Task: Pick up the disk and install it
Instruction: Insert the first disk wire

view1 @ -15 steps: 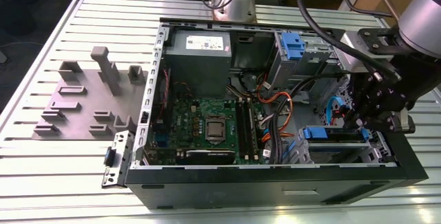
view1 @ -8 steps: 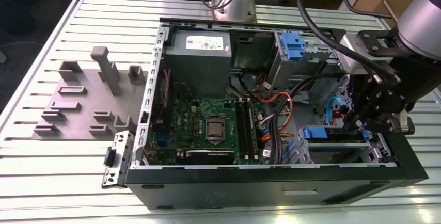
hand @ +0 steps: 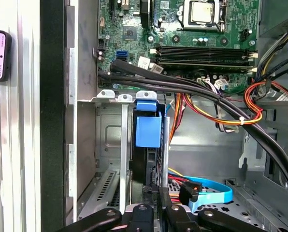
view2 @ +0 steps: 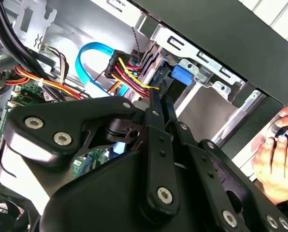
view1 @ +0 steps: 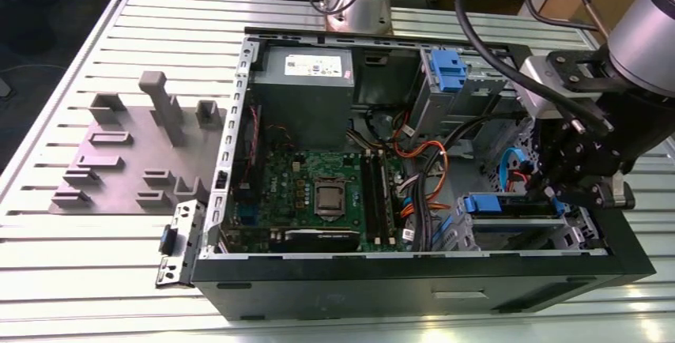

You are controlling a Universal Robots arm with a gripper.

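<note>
The disk (view1: 495,203) lies edge-on in the lower drive bay of the open computer case (view1: 422,276), at the exterior view's right. Its blue carrier end (hand: 148,129) points toward the motherboard. My gripper (view1: 554,197) reaches into the case at the disk's other end. In the first wrist view my gripper (hand: 156,198) has its two black fingers close together at the near end of the thin dark disk body. The second wrist view shows my gripper (view2: 159,99) narrowed in front of the disk, whose blue tab (view2: 180,76) lies just past the fingertips between the bay's metal rails.
Orange, yellow and black cable bundles (hand: 216,104) and a blue data cable (hand: 214,191) run close beside the bay. A grey power supply (view1: 303,70) and a blue latch (view1: 448,66) sit at the case's back. A grey fixture plate (view1: 137,145) lies outside. A person's hand (view2: 279,154) rests by the case.
</note>
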